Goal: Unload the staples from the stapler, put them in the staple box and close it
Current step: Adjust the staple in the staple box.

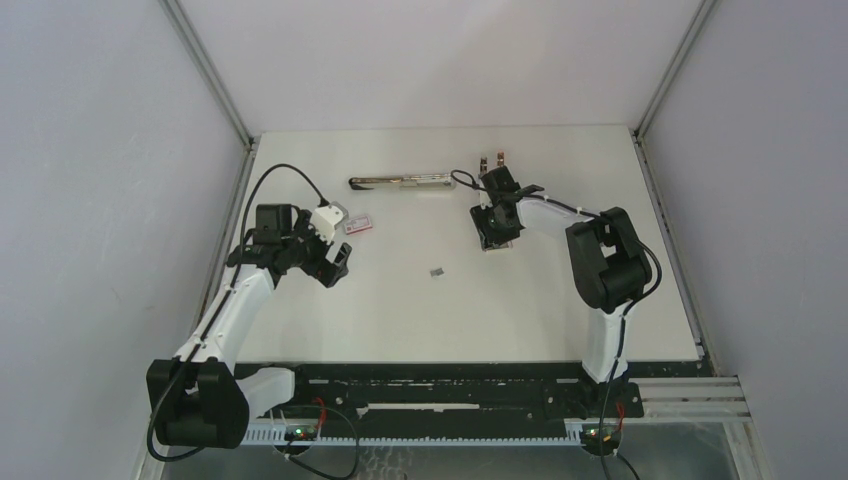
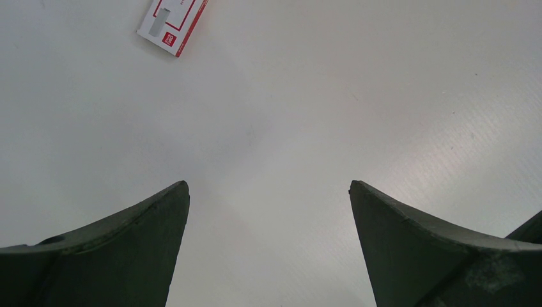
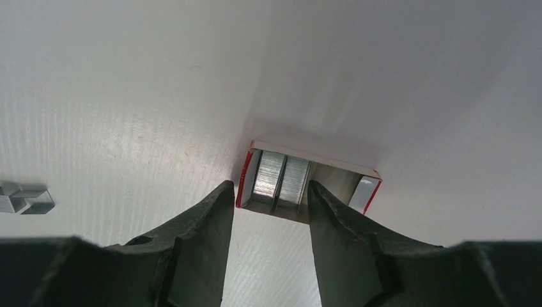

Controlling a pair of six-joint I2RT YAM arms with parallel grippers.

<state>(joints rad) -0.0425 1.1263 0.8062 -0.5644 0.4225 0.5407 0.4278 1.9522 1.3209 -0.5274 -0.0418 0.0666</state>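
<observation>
The stapler (image 1: 400, 183) lay at 10 o'clock from my right gripper (image 3: 270, 192) (the nearer arm), long axis 9-to-3. Right jaws stood narrow, gripping nothing; my left gripper (image 2: 268, 192) was spread wide.

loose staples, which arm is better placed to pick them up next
Probably right: the loose staples lie nearer the right end effector and show in its wrist view; the left end effector sees only table and a box.

White table (image 1: 440, 320), grey walls (image 1: 100, 150) (evenly lit)
</observation>
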